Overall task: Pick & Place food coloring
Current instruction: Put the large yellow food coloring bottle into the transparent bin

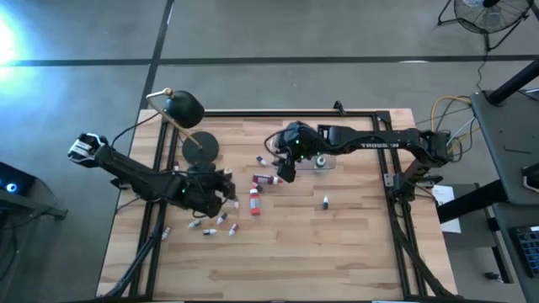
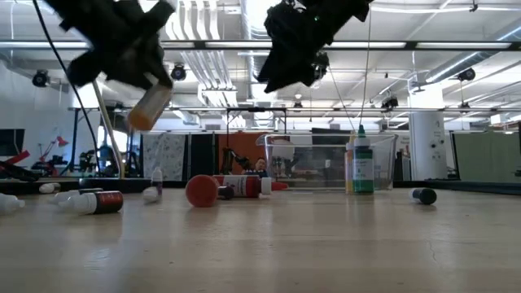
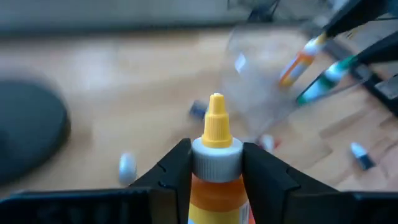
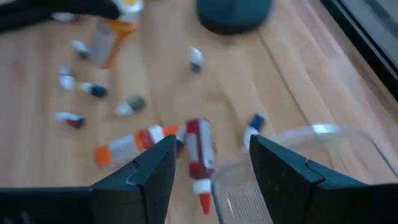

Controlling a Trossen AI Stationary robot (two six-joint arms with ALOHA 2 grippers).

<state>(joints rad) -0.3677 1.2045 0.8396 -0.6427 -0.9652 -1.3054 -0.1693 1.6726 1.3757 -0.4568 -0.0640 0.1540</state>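
While the left gripper point(image 3: 216, 171) hung above the wooden tabletop point(image 1: 337, 244), its jaws were clamped on the white collar of an orange plastic dropper bottle with a yellow nozzle point(image 3: 216, 155), the body carried clear of the wood. Gripped just under the nozzle, the bottle looked light and fairly stiff, though its smooth round wall could slip or swivel if squeezed lower down; the ridged collar seemed the surer place to take hold.

More of the small food coloring bottles point(image 1: 221, 220) lay scattered on their sides near the left gripper, likely to roll at a nudge. A red bottle with a white cap point(image 4: 200, 155) lay below the right gripper point(image 4: 211, 163), whose jaws stood apart and empty above it, close to the clear rectangular plastic tub point(image 2: 326, 163). A green-bodied bottle point(image 2: 363, 167) stood upright by that tub. Taking a lying bottle across its middle, jaws square to its length, would probably suit best. A black round-headed desk lamp point(image 1: 185, 109) stood at the tabletop's far left corner.
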